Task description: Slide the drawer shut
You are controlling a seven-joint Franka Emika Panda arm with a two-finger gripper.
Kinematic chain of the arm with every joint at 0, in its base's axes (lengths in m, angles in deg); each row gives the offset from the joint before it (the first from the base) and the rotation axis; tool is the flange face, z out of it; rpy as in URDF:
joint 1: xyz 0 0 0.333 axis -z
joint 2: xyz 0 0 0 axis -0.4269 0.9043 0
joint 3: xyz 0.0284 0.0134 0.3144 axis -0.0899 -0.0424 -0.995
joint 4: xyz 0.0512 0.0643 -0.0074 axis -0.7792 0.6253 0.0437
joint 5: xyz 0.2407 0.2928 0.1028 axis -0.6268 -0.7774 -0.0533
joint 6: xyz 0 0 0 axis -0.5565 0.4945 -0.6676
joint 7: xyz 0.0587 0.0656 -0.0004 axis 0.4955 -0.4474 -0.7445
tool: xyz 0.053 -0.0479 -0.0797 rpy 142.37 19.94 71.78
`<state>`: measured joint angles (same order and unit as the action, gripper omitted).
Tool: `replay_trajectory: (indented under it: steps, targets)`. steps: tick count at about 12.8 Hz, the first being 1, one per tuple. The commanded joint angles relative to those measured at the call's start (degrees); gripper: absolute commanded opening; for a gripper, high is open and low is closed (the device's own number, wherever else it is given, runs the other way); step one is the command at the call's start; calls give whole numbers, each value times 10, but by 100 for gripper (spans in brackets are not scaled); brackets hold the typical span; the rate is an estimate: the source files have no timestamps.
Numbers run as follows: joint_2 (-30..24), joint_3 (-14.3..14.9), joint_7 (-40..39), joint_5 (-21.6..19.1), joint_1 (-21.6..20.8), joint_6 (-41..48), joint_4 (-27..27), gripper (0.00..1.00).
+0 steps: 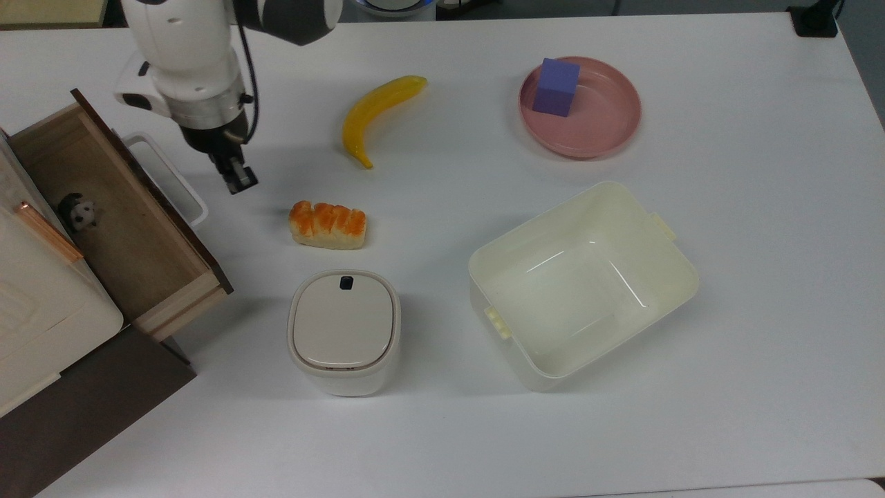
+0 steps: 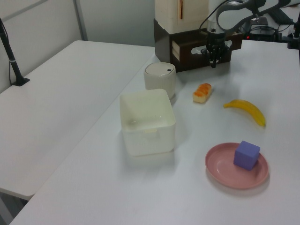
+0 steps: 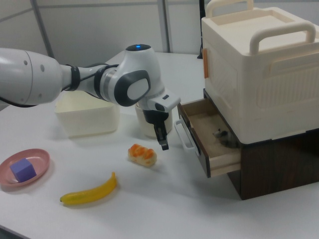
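Observation:
The drawer of light wood stands pulled open at the top view's left, with a dark brown front panel and a white loop handle. A small dark and white toy lies inside it. My gripper hangs just to the right of the handle in the top view, fingers shut on nothing, apart from the handle by a small gap. In the right view the gripper points down just to the left of the drawer's handle. In the left view the gripper is in front of the drawer's dark front.
A bread roll lies close below the gripper in the top view. A banana, a pink plate with a purple cube, a cream tub and a lidded white container stand on the white table. A cream box tops the cabinet.

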<state>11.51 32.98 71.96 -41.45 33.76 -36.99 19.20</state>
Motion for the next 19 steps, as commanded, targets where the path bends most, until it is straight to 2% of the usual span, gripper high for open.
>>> replay_trajectory:
  steps: [1, 7, 9, 14, 19]
  targets:
    - [-4, 17, 31, 8, 1, -23, 7, 0]
    - [7, 24, 23, 60, 13, -54, -15, 0]
    - [21, 24, -18, 78, 15, -58, -25, 0]
    - [60, 24, -89, 87, 41, -84, -77, 0]
    - [84, 24, -97, 132, 59, -123, -90, 0]
